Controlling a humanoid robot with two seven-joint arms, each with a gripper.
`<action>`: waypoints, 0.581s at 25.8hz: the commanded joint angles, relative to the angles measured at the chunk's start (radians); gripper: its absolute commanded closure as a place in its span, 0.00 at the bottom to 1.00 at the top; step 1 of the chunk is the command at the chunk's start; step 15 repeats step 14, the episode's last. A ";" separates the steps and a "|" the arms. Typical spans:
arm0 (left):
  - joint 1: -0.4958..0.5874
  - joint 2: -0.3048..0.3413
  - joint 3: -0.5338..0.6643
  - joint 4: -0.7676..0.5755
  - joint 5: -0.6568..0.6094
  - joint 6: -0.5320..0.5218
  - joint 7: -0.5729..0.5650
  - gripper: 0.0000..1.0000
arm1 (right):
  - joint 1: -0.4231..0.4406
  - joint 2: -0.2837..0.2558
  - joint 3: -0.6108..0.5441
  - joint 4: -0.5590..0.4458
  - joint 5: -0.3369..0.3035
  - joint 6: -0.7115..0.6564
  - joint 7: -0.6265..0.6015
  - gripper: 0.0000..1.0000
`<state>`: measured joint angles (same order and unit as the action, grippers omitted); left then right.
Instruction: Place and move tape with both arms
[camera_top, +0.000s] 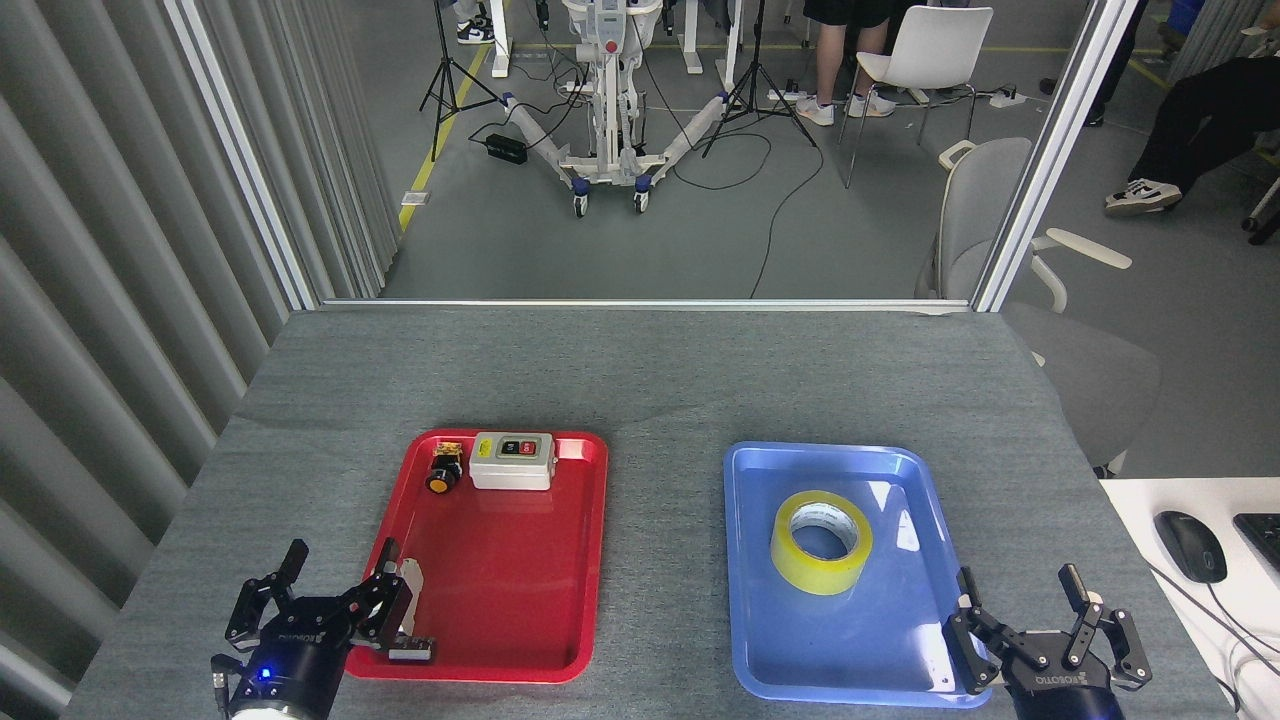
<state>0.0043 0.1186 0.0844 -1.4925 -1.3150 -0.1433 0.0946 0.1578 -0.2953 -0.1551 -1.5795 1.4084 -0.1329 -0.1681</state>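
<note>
The tape (822, 542) is a thick ring of glossy, translucent yellow film wound on a white core with faint print inside; it lies flat, hole upward, in the blue tray (905, 655), ahead of and to the left of the right tool (1023, 601); that tool is black, jointed metal, its fingers spread wide and empty, its left finger over the tray's near right corner; the tray is smooth moulded plastic with rounded corners, a raised rim and bright glare patches; the left tool (338, 573), equally black with a blue light on its wrist, also stands wide and holds nothing, its right finger at the near left rim of the red tray (520, 640), a glossy twin of the blue one; far ahead of it in that tray sit a grey boxy switch (512, 461) and a small black part (443, 471) with a yellow round face; the tabletop (650, 380) is coarse grey fabric-like matting.
</note>
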 joint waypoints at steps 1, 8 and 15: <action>-0.001 0.003 0.000 -0.006 -0.003 -0.001 0.001 0.00 | 0.008 0.012 -0.001 -0.001 -0.002 0.002 -0.007 0.00; -0.004 0.010 0.017 -0.005 -0.001 -0.001 0.001 0.00 | 0.008 0.021 -0.003 -0.001 -0.003 0.002 -0.008 0.00; -0.001 0.009 0.032 -0.005 -0.001 0.001 -0.001 0.00 | 0.008 0.021 -0.003 -0.001 -0.003 0.002 -0.010 0.00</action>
